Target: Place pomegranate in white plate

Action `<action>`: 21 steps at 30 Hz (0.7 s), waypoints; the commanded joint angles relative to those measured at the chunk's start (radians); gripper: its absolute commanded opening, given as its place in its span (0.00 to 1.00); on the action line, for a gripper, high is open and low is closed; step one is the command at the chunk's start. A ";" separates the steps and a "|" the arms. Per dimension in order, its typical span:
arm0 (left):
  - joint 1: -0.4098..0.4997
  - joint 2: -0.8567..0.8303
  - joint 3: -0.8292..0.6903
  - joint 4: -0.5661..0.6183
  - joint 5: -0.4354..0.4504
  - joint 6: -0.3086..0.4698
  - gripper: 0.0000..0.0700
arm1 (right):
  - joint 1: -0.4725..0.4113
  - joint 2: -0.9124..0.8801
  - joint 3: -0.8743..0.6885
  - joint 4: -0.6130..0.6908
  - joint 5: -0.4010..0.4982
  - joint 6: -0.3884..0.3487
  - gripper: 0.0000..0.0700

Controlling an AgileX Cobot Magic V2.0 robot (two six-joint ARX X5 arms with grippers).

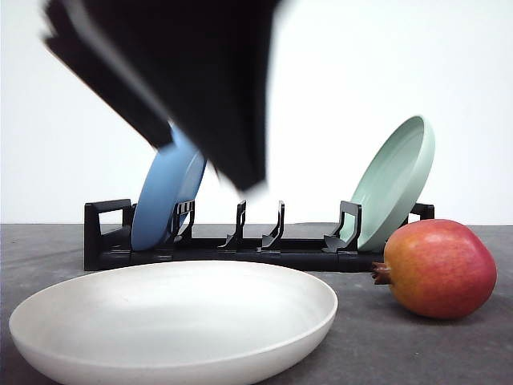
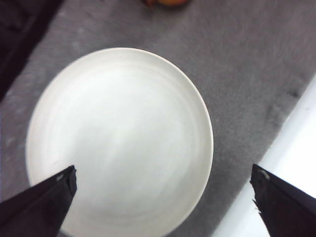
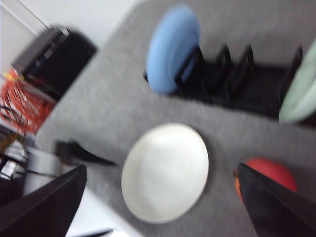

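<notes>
The white plate (image 1: 176, 309) lies empty at the front of the grey mat. To its right, apart from it, the pomegranate (image 1: 441, 269) rests on the mat with its brown crown pointing at the plate. A blurred black arm (image 1: 192, 88) hangs over the plate. My left gripper (image 2: 163, 173) is open above the white plate (image 2: 118, 128), and the pomegranate (image 2: 168, 2) peeks in at the frame edge. My right gripper (image 3: 162, 169) is open and high up, looking down on the white plate (image 3: 165, 173) and the pomegranate (image 3: 269, 173), which one finger (image 3: 276, 207) partly hides.
Behind the plate stands a black dish rack (image 1: 240, 241) with a blue plate (image 1: 164, 200) upright at its left and a pale green plate (image 1: 397, 180) at its right. The mat's edge (image 2: 276, 143) runs close beside the white plate.
</notes>
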 commanded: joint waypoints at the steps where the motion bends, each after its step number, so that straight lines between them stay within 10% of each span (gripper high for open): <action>1: -0.013 -0.049 0.013 -0.022 -0.003 -0.071 1.00 | 0.025 0.047 0.016 -0.011 0.021 0.011 0.89; 14: -0.013 -0.498 0.013 -0.217 -0.002 -0.204 1.00 | 0.246 0.456 0.016 -0.050 0.378 0.009 1.00; 21: -0.013 -0.678 0.013 -0.248 -0.003 -0.227 1.00 | 0.270 0.637 0.016 -0.025 0.413 -0.086 1.00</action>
